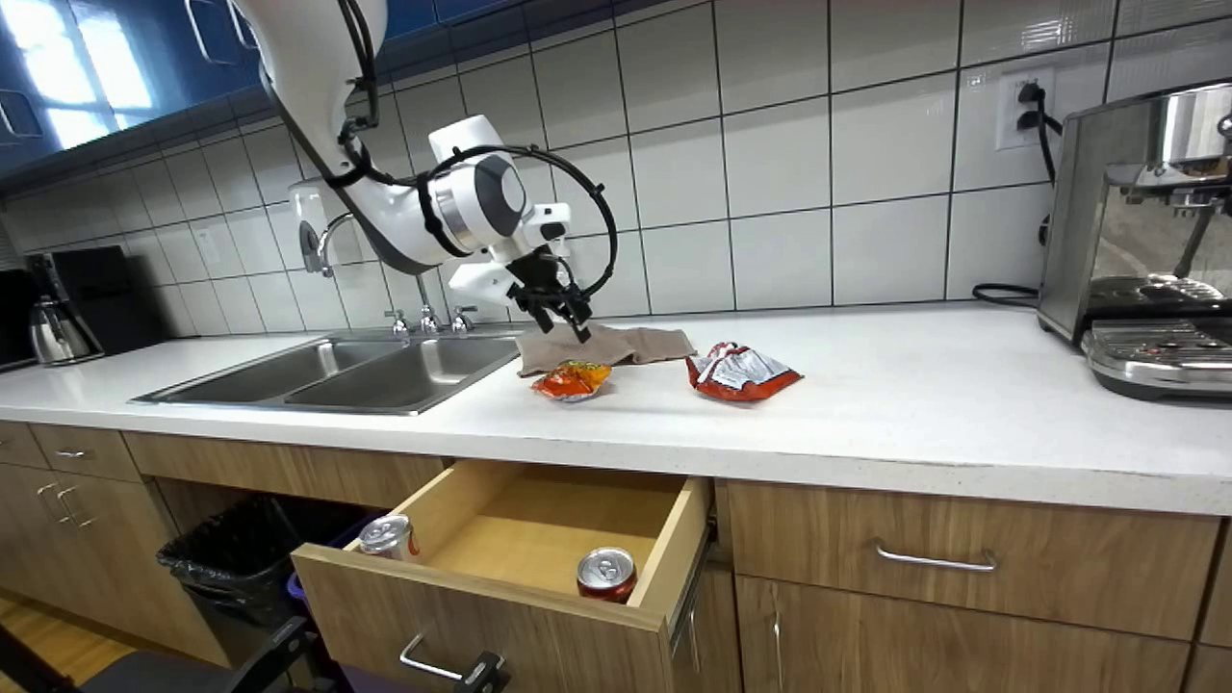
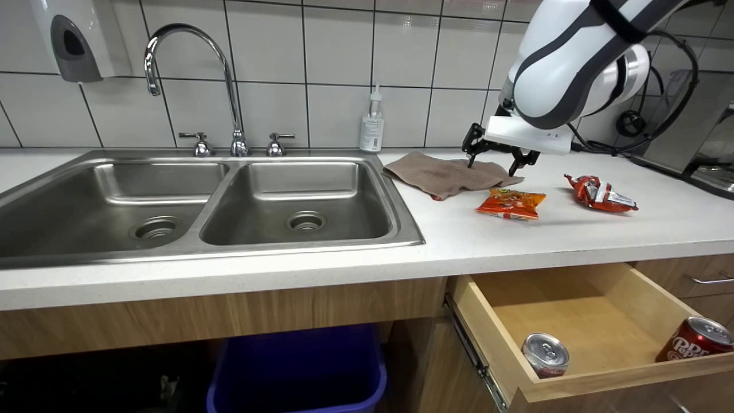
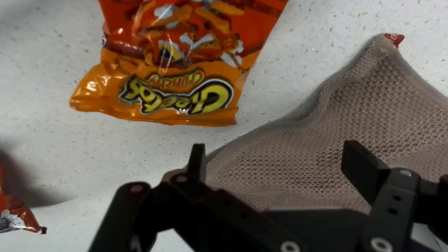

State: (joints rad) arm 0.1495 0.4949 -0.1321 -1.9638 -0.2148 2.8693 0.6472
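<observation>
Wrist view: looking down past the gripper [image 3: 274,149], spread wide and pinching nothing, over a brown mesh cloth [image 3: 315,150]; cannot tell whether brushing it. Angled fingers-down, presumably, to face the countertop [image 3: 87,154], with a gap between the tips for want of anything held. Just ahead of the gripper, printed upside down to this camera: an orange Cheetos bag [image 3: 176,68], face-up, likely lying so through being soft and pillowy. Off to one side of the gripper, cut to a mere corner here yet whole in both exterior views: a red snack bag [image 1: 739,375].

Missing from the wrist camera but plain in an exterior view: a pump bottle [image 2: 373,126], beyond the cloth from the gripper, by the tiled wall [image 2: 338,51]. Likewise, well below the gripper: an open drawer [image 1: 534,525], with a pale can [image 1: 388,537] and a Dr Pepper can [image 2: 694,341], both upright near the front corners, perhaps steadied there by the sides.
</observation>
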